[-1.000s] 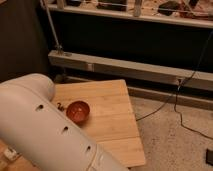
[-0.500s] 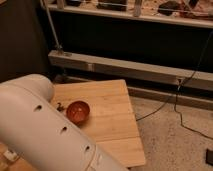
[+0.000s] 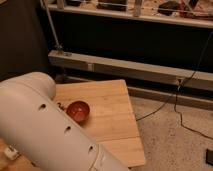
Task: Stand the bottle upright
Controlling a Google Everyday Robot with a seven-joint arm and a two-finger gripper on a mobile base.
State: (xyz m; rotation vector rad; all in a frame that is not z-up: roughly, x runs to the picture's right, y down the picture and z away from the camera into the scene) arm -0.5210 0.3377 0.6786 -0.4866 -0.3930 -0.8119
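Plastic arm across a wooden table

White casing of my arm (image 3: 45, 130) fills the lower left, slanting to the bottom edge and covering the near-left part of the table (image 3: 110, 115). That light wooden table stands on a speckled floor (image 3: 170, 145). Behind it a grey metal rail (image 3: 140, 70) runs below a dark wall. A red-brown bowl (image 3: 78, 110) sits upright on the wood, just beside my arm. A tiny dark thing I cannot identify lies just left of it. A black cable (image 3: 174, 102) trails over the floor at right. My gripper is out of view past the arm, fingers closed. The bottle is hidden from me; I cannot tell where it is.
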